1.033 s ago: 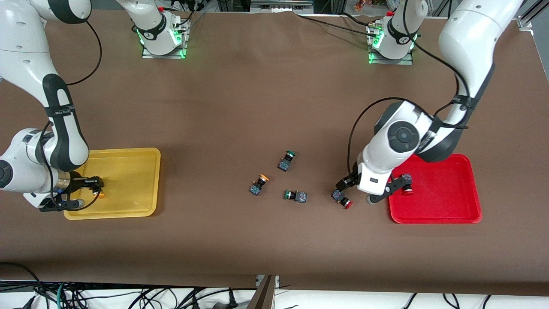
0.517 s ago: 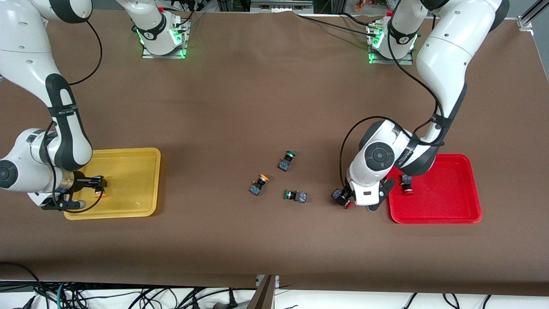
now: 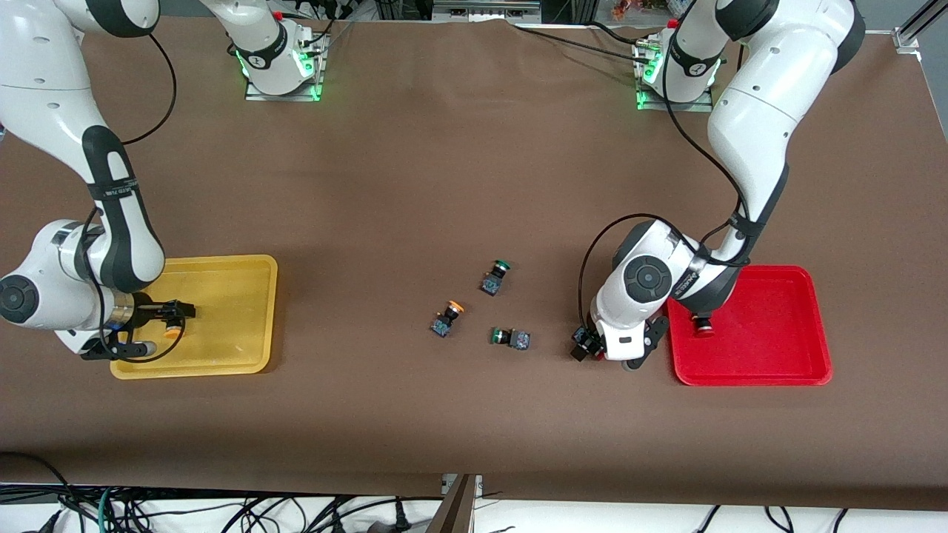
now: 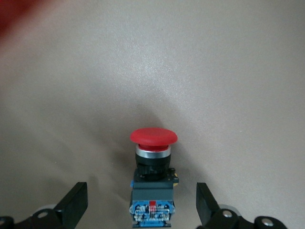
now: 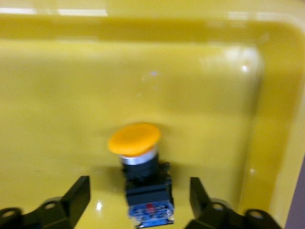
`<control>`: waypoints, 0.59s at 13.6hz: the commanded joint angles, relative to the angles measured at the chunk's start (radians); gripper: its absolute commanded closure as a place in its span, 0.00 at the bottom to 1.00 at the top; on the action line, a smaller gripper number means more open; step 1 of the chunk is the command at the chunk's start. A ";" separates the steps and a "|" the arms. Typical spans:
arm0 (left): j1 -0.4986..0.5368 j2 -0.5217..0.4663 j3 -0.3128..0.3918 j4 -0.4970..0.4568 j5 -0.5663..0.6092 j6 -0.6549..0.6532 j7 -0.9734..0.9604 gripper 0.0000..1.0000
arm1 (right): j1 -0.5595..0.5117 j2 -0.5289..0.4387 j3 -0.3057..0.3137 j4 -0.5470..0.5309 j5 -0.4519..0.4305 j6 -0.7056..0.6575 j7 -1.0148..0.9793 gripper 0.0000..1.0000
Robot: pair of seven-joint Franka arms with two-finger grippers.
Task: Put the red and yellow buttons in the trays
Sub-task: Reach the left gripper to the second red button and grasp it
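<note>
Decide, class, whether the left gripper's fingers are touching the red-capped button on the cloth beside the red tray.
Apart. The left wrist view shows the red-capped button sitting between the left gripper fingers, with bare cloth showing on each side of its body.

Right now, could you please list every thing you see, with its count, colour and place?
Red buttons: two; one in the red tray, one on the cloth beside it.
Yellow buttons: two; one in the yellow tray, one mid-table.
Green buttons: two, mid-table.
Red tray: one, left arm's end.
Yellow tray: one, right arm's end.
Left pincer: open, around the loose red button.
Right pincer: open, around the yellow button in the yellow tray.
</note>
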 commanded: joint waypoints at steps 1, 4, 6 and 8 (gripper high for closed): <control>-0.025 0.016 0.021 0.044 0.000 -0.006 -0.001 0.10 | 0.046 -0.070 0.031 -0.018 -0.007 -0.007 -0.016 0.00; -0.039 0.016 0.035 0.044 0.000 -0.007 -0.003 0.72 | 0.127 -0.090 0.032 -0.015 0.005 -0.034 0.073 0.00; -0.051 0.016 0.046 0.044 0.000 -0.007 -0.004 0.80 | 0.191 -0.103 0.034 -0.015 0.002 -0.034 0.231 0.00; -0.053 0.016 0.049 0.044 0.000 -0.007 -0.004 0.90 | 0.289 -0.104 0.034 -0.013 0.000 -0.032 0.435 0.00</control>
